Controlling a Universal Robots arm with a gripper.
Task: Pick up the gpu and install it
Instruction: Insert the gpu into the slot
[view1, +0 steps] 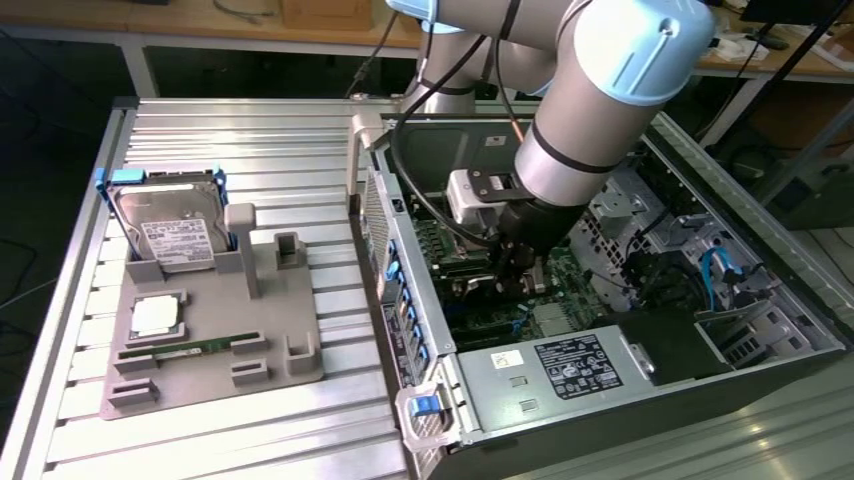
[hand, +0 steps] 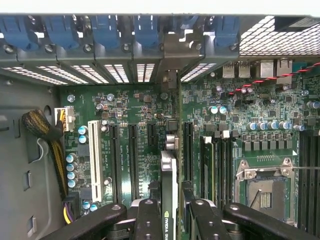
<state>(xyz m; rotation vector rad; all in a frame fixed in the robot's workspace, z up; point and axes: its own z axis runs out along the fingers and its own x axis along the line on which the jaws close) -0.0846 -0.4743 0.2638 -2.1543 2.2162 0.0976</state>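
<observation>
With pickup done, the gripper (hand: 169, 214) holds the gpu (hand: 169, 172) edge-on between clenched fingers (hand: 148, 220) inside the computer case (view1: 534, 410), the card standing at the motherboard (hand: 125, 107) expansion slots, its bracket toward the rear panel; full seating cannot be confirmed.

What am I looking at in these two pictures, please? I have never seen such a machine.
It is a robot arm reaching into an open computer case on a metal table. One picture comes from a camera standing apart; the other from a camera on the arm's wrist, looking past the gripper. Beside the case, a grey holder carries a hard drive and a memory stick. The gripper is closed on the gpu, a thin card seen edge-on, above the green motherboard.
</observation>
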